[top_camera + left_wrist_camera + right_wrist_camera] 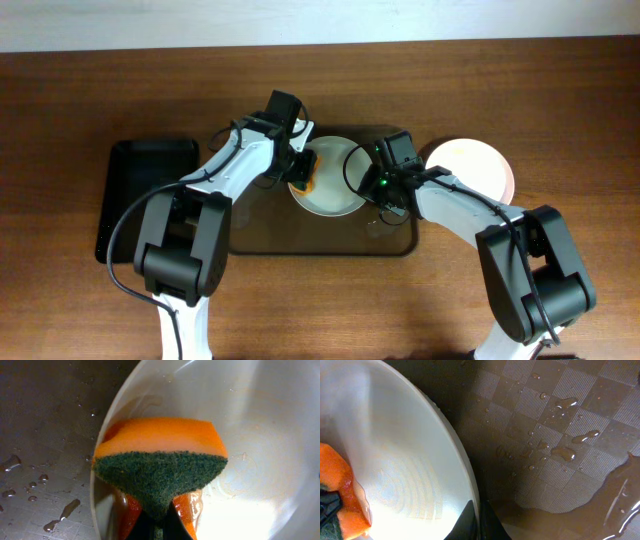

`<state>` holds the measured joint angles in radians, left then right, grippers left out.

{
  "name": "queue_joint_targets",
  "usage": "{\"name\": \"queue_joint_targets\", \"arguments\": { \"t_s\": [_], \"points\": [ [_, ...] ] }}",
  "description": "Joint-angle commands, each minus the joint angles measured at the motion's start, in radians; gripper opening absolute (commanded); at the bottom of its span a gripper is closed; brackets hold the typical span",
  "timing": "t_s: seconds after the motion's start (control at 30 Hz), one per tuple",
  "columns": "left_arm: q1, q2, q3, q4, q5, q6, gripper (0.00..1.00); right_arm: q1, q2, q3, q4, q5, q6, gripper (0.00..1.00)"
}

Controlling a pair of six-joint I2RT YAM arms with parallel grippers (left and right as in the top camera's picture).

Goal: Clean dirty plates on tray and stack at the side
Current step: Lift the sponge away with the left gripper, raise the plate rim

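Reaching in from the near edge of the table, both my arms bend inward and meet over the brown tray. My left arm stretches up and to the right, its wrist turned down at the left rim of the white plate that lies on the far middle of the tray. My left tool is pressed together on an orange sponge. The sponge's green scouring layer faces the wrist camera, and it rests on the inside of the plate near that rim.

My right arm curves in from the other side. My right tool pinches the plate's right rim, one finger inside and one outside.

Off the plate's right edge the tray's grid surface is wet, with drops and a wider pool of water toward the corner. The near half of the tray is bare.

A second plate lies on the table just beside the tray's far right corner, close to my right wrist. A black tray sits just beside the brown tray's left edge, under my left elbow.
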<state>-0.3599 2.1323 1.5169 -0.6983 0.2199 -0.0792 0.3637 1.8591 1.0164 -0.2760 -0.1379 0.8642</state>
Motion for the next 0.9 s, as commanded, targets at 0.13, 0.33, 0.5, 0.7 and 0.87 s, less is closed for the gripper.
{"name": "queue_joint_targets", "arguments": {
  "t_s": [0.13,0.33,0.5,0.7,0.87],
  "points": [
    [-0.046,0.002,-0.049,0.118,-0.423,-0.280,0.00,0.010,0.029,-0.012,-0.024,0.005,0.005,0.04],
    [-0.046,0.002,-0.049,0.080,-0.365,-0.239,0.00,0.010,0.029,-0.012,-0.026,0.011,0.005,0.04],
    [-0.016,0.001,-0.047,-0.063,0.275,-0.016,0.00,0.010,0.029,-0.013,-0.036,0.010,0.005,0.04],
    [0.079,0.001,0.172,-0.105,0.296,-0.017,0.00,0.010,0.029,-0.012,-0.042,0.010,0.005,0.04],
    [0.124,0.001,0.459,-0.414,0.014,-0.022,0.00,0.010,0.029,-0.012,-0.043,0.010,0.005,0.04]
  ]
}}
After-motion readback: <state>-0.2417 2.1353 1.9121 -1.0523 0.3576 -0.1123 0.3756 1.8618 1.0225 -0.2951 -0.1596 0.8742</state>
